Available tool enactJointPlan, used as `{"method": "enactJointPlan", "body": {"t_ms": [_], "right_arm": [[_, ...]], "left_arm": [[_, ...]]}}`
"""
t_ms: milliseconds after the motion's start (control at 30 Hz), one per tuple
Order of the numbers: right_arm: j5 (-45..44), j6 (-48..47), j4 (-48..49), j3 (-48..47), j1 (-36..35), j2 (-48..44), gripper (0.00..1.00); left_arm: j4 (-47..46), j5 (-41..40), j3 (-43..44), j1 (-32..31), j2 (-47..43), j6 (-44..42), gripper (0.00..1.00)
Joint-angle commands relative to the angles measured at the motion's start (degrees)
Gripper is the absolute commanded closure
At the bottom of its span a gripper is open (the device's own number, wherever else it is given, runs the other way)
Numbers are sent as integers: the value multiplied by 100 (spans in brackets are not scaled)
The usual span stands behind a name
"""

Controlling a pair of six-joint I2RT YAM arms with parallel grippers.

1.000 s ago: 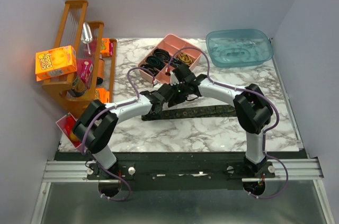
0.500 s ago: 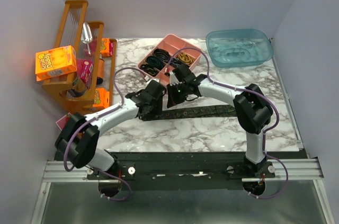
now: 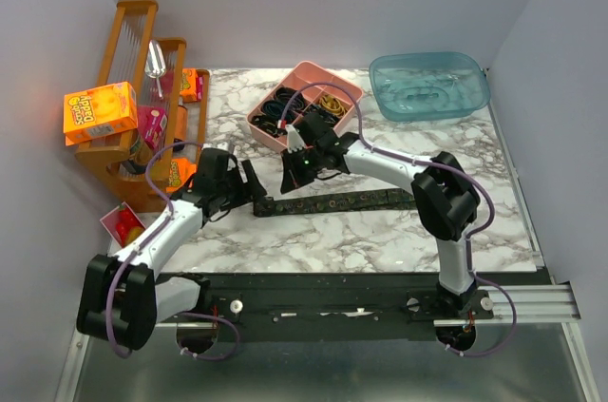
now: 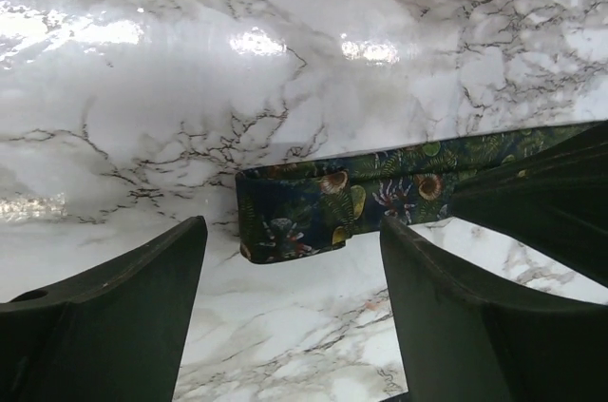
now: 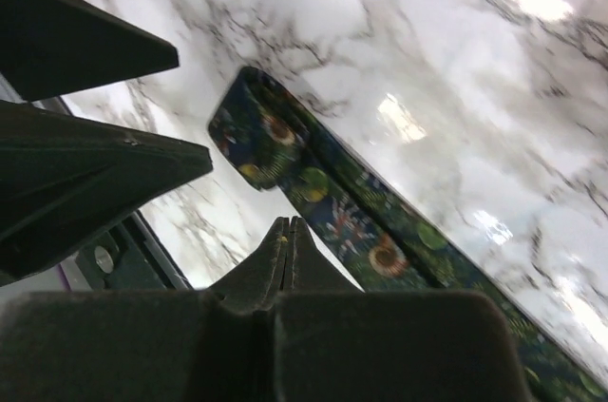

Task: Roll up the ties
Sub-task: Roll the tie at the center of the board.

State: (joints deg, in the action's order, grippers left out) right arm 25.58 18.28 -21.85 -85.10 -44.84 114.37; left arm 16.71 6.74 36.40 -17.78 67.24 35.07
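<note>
One tie [image 3: 351,200] lies flat across the marble table, dark with a leafy, flowery print. Its left end is folded over on itself [image 4: 290,217]. My left gripper [image 3: 249,183] stands open just left of that folded end, and nothing is between its fingers [image 4: 114,316]. The folded end shows a little beyond the left gripper [image 4: 293,255]. My right gripper [image 3: 296,174] hovers over the tie near the fold and is shut on nothing. In the right wrist view the right gripper [image 5: 287,223] points at the tie [image 5: 366,226] by its near edge. Whether it touches the tie I cannot tell.
A pink tray [image 3: 285,88] with black and yellow band loops stands behind the grippers. A blue tub [image 3: 429,86] is at the back right. A wooden rack [image 3: 142,136] with an orange box [image 3: 100,109] lines the left edge. A small red box [image 3: 122,223] sits near the left arm.
My left gripper has opened, let go of the tie's folded end and drawn back to the left. The right gripper has shifted slightly left and stayed shut.
</note>
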Motion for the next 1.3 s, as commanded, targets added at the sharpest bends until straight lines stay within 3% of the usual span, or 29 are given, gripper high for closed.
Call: {"method": "enactJointPlan", "body": {"t_ms": [0, 167, 300, 800, 1267], "right_arm": [[280, 114, 110, -340, -183, 358, 99], [342, 158, 137, -560, -332, 648, 99], [386, 176, 145, -692, -394, 841, 99], [219, 193, 198, -719, -429, 1272, 99], [316, 237, 339, -648, -420, 1413, 99]], "left_arm": [[-589, 1222, -501, 582, -361, 202, 15], [-1300, 2163, -1003, 1346, -405, 430, 15], [-1644, 2489, -1231, 1497, -221, 571, 15], [-1855, 2209, -1460, 1523, 96, 396, 20], [-2953, 2454, -1882, 1523, 456, 588, 36]]}}
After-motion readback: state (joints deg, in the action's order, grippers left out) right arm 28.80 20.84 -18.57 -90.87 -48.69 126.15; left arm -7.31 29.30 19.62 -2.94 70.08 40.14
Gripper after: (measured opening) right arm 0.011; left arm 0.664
